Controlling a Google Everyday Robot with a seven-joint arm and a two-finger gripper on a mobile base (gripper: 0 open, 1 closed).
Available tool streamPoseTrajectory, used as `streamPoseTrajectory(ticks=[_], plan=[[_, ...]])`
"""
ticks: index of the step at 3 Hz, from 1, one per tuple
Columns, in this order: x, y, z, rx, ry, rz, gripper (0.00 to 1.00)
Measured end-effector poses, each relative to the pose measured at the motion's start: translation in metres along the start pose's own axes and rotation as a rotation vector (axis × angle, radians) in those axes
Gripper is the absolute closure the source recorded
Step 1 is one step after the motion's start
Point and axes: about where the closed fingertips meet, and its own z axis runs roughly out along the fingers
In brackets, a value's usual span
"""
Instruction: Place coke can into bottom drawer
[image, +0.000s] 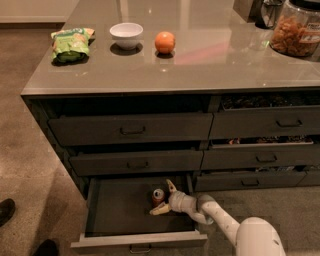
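Bench (225, 65) top: green snack bag (70, 44) at left edge, white bowl (126, 35) beside it, orange (165, 42) just right of the bowl, all apart. Clear jar (296, 32) of brownish snacks at far right corner; two dark shoes (6, 210) on floor (30, 150), lower left.

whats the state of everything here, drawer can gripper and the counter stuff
bottom drawer: pulled open
coke can: upright inside that drawer
gripper: open, in the drawer, a finger either side of the can
bowl: upright on the counter
orange: resting on the counter
green bag: lying flat
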Motion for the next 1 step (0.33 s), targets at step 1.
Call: streamPoseTrajectory(ticks=[1], plan=[[0.0, 0.0, 0.0, 0.0, 0.0, 0.0, 0.0]])
